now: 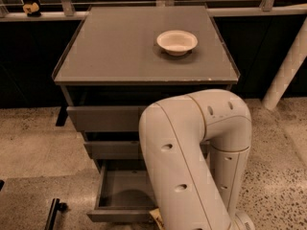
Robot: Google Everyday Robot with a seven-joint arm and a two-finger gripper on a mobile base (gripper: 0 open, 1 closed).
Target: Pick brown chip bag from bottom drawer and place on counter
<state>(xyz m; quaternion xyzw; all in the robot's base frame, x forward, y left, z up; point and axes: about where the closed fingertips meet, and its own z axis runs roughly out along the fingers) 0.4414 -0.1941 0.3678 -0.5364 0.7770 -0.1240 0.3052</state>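
Observation:
The bottom drawer (125,191) of the grey cabinet is pulled open, and the part of its tray that shows is bare. My white arm (192,157) bends down in front of the drawer's right side and covers it. My gripper is hidden behind the arm. A small cream scrap (156,219) shows at the drawer's front edge beside the arm; I cannot tell if it is the brown chip bag. The counter (115,51) is the flat grey cabinet top.
A white bowl (177,41) stands on the counter at the back right. The two upper drawers (103,119) are nearly shut. A white post (285,71) leans at the right. A black bar (53,212) lies on the speckled floor at the lower left.

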